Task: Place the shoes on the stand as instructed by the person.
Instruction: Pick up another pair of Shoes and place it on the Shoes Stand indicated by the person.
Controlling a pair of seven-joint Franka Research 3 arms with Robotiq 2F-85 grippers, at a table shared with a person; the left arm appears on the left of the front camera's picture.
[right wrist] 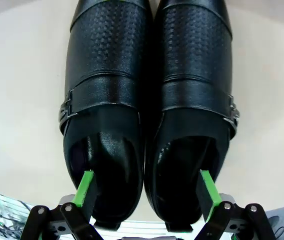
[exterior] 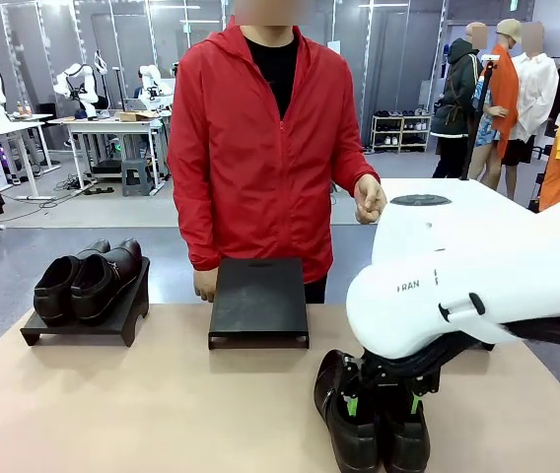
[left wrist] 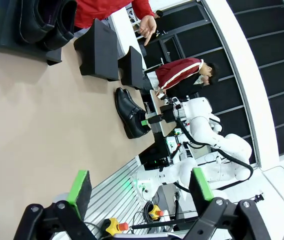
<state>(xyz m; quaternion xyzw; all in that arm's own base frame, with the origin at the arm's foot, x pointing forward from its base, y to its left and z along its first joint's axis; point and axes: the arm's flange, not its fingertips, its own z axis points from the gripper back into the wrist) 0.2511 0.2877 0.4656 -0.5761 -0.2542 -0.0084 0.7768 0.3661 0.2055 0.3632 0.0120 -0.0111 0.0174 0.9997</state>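
Tan table (exterior: 162, 414) carries stands (exterior: 258, 296) and shoes (exterior: 359, 448)

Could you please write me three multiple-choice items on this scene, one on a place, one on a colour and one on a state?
1. Where is the pair of shoes by the right end effector?
A. on the table
B. on the floor
C. in a box
2. What colour is the person's jacket?
A. yellow
B. red
C. blue
3. How is the middle stand?
A. empty
B. holding shoes
C. tipped over
Answers: 1 A, the shoes lie on the tabletop; 2 B, the zipped jacket is red; 3 A, its top is bare.
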